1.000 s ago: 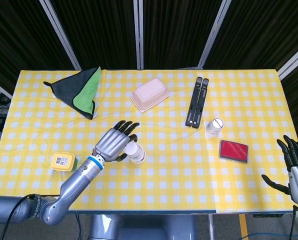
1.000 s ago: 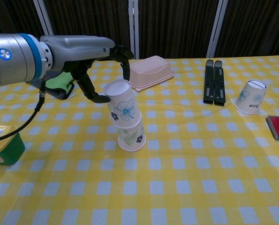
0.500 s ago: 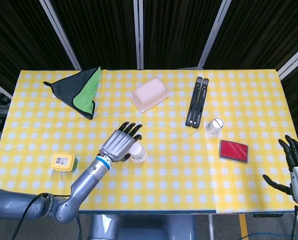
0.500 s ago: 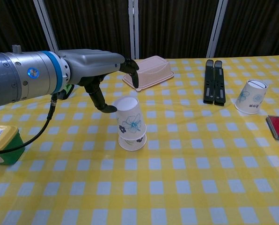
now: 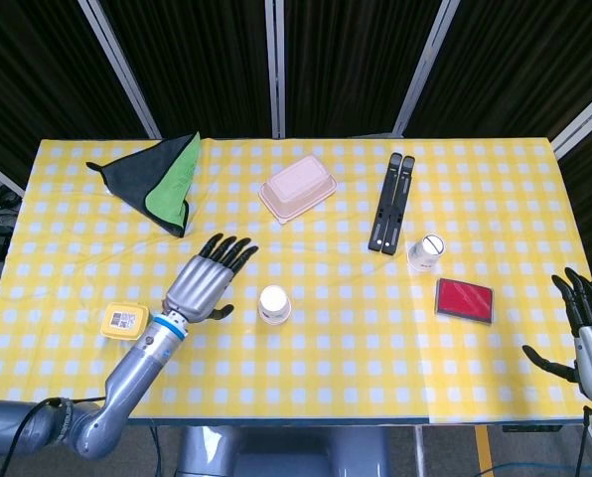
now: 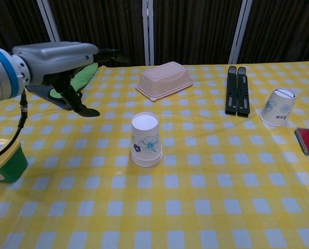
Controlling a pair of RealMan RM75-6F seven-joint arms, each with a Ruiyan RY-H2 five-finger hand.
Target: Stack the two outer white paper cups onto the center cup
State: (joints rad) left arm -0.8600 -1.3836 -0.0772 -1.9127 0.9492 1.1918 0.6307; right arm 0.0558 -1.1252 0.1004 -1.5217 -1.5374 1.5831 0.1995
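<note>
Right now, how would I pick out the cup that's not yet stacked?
Find the black stand lying flat right of the table's centre. The loose cup sits just off the stand's near end, beside the red case. Unlike the upright stack mid-table, it stands alone.

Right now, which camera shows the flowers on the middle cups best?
The chest view: the stacked cups face it side-on, so the blue flower print shows. The head view looks down on them and shows mostly the white top.

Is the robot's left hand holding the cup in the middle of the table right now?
No: the left hand is open and off to the side of the stacked cups, which stand alone on the tablecloth.
</note>
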